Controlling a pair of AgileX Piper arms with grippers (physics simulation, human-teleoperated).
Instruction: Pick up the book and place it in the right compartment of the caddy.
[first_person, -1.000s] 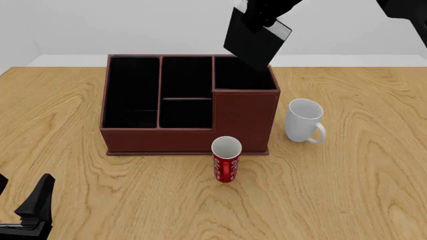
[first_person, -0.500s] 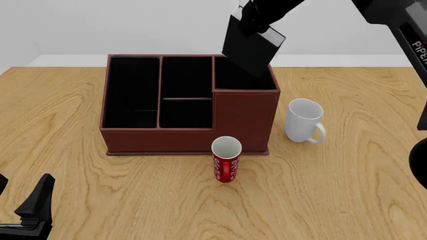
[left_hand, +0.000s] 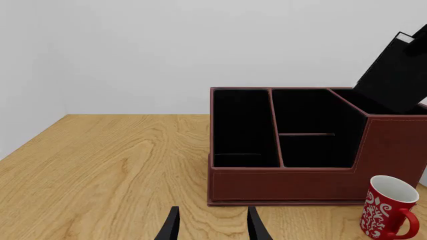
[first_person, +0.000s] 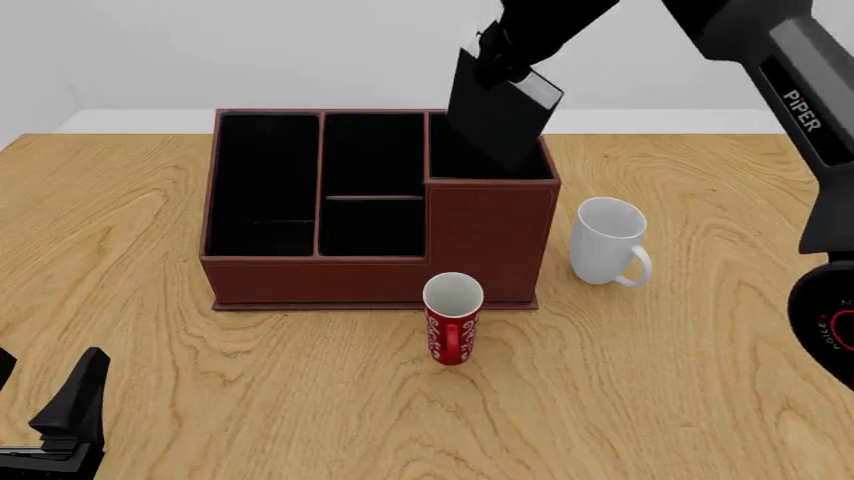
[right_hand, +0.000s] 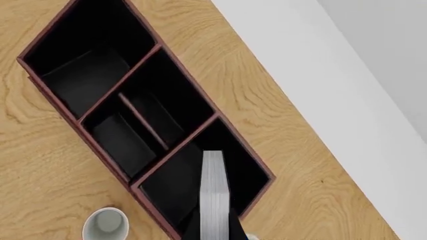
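Your right tool (first_person: 497, 52) is clenched on the upper end of the thick black hardcover book with white page edges (first_person: 498, 110). The book hangs tilted, with its lower corner just inside the squarish black-lined right compartment (first_person: 486, 150) of the large red-brown caddy (first_person: 380, 268). If you release now, it may fall against the compartment wall and jam or tip out. The left tool (left_hand: 212, 227) rests released, low over the wooden worktop (first_person: 694, 350).

Left gripper (left_hand: 211, 226) fingertips parted, caddy (left_hand: 300, 180) ahead, tilted book (left_hand: 393, 75) above its far corner — red mug (left_hand: 389, 207) beside.
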